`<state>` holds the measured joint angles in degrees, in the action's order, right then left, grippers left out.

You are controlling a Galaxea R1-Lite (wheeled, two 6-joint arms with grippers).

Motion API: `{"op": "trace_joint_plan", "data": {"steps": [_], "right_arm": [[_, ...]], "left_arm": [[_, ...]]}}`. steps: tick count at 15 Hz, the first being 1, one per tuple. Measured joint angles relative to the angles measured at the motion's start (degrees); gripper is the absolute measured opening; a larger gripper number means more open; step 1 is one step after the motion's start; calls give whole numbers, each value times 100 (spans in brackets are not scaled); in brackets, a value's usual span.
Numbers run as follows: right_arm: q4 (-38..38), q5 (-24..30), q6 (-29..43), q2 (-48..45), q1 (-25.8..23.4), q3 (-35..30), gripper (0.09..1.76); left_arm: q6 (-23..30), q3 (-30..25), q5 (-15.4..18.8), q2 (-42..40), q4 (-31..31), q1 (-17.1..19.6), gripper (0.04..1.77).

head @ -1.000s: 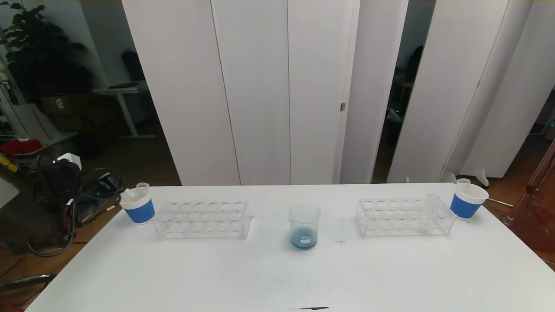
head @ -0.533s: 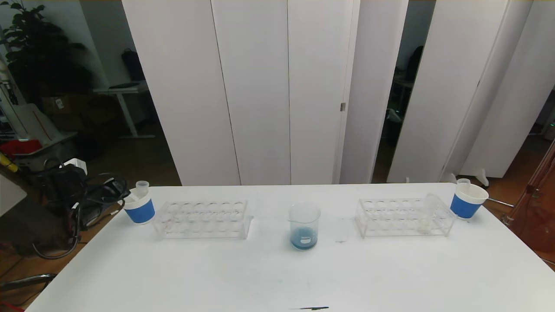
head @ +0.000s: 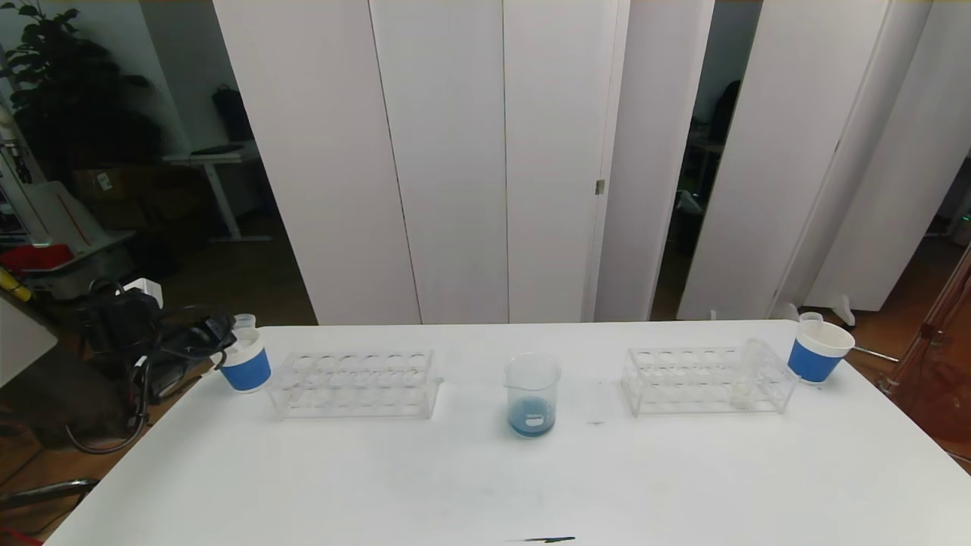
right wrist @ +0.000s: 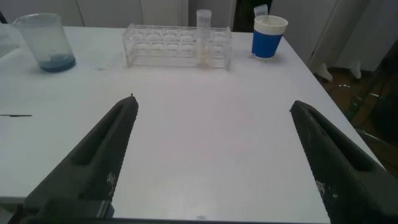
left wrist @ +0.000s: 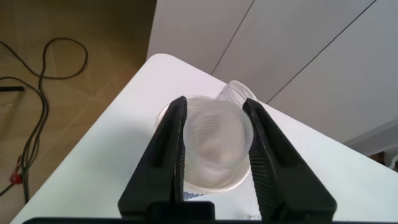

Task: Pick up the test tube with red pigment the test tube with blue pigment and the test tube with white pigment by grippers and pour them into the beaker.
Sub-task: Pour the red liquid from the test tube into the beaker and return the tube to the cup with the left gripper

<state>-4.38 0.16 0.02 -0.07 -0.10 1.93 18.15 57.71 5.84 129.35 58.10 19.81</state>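
Nearest, the right gripper (right wrist: 211,155) hangs low over the table's (head: 485,485) near edge, its fingers spread wide and empty. Farther on, the beaker (head: 532,395) at mid-table holds blue liquid (so the blue pour looks done). One test tube with white pigment (right wrist: 203,36) stands in the right rack (head: 709,381), not yet poured. Farthest, the left gripper (left wrist: 214,143) is opening to release an emptied-looking tube (left wrist: 217,140) over a blue-banded cup (head: 244,361). No writing is legible.
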Motion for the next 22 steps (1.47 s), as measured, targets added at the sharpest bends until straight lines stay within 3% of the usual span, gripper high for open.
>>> {"op": "trace_joint_plan", "data": {"steps": [3, 4, 9, 13, 16, 22], "right_arm": [[0, -2, 2, 0, 0, 0, 175], [0, 0, 2, 0, 0, 0, 175], [0, 0, 2, 0, 0, 0, 175], [2, 0, 2, 0, 0, 0, 175], [2, 0, 2, 0, 0, 0, 175], [0, -2, 2, 0, 0, 0, 175]], "left_arm": [[-63, -13, -13, 35, -6, -41, 163], [-62, -18, -11, 48, -6, -60, 174], [-391, -27, -2, -41, -16, -22, 174], [-451, -96, 11, -628, -110, 26, 174], [-573, -419, 6, -1467, -282, -5, 174], [-884, -1753, 121, -3881, -1285, -188, 174]]}}
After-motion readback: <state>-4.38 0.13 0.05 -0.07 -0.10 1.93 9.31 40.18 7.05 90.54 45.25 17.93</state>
